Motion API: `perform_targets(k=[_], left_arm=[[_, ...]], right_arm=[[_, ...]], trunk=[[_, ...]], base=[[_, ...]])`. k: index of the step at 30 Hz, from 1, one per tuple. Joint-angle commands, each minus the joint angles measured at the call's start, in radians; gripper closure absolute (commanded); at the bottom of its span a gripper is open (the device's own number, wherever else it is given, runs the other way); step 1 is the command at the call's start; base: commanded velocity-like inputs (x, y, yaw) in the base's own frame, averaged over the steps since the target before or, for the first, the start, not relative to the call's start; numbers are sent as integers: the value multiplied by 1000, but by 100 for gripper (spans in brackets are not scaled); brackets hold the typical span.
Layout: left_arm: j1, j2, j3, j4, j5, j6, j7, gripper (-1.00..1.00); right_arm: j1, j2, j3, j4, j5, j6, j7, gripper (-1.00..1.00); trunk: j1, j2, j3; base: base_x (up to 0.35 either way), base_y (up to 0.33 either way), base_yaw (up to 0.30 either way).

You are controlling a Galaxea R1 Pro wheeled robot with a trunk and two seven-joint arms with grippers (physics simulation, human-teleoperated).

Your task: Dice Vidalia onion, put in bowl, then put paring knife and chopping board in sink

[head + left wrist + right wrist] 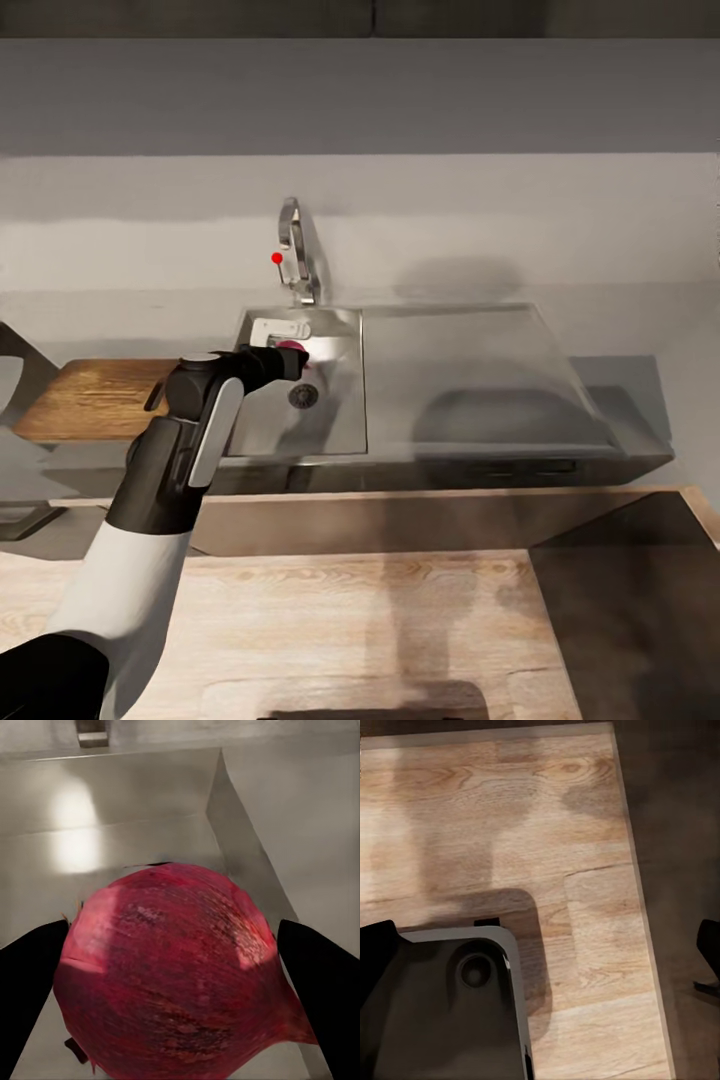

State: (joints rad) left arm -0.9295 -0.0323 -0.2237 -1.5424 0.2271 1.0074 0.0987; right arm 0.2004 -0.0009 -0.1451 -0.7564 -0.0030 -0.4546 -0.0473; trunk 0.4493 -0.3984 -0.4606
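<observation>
Onion (176,975) sits right between the left gripper's (292,360) two dark fingers (319,982), one on either flank, seemingly touching it, so it looks clasped. All this is above the sink (335,420), near the drain (303,396) and below the tap (293,250). Left of the basin lies the board (90,398).

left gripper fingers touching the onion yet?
Touching. In the left wrist view both dark fingers press against the sides of the Vidalia onion with no visible gap, over the sink.

Probably kitchen: sink (335,400), tap (295,250).
</observation>
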Motion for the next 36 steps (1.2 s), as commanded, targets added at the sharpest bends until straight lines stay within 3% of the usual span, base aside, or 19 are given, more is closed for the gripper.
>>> perform_targets(k=[1,13,36], left_arm=[[0,0,0,-1,11,4,10,100],[3,0,1,0,12,5,10,100],[5,0,0,10,12,5,10,100]], right_arm=[[1,0,1,-1,0,-1,-3,-100],[1,-1,1,-1,0,-1,-3,-100],[1,-5,1,-1,4,1,-5,-100]], trunk=[[1,-2,0],[1,-2,18],[1,-2,19]], base=[[0,75,0],[0,263,0],[0,303,0]])
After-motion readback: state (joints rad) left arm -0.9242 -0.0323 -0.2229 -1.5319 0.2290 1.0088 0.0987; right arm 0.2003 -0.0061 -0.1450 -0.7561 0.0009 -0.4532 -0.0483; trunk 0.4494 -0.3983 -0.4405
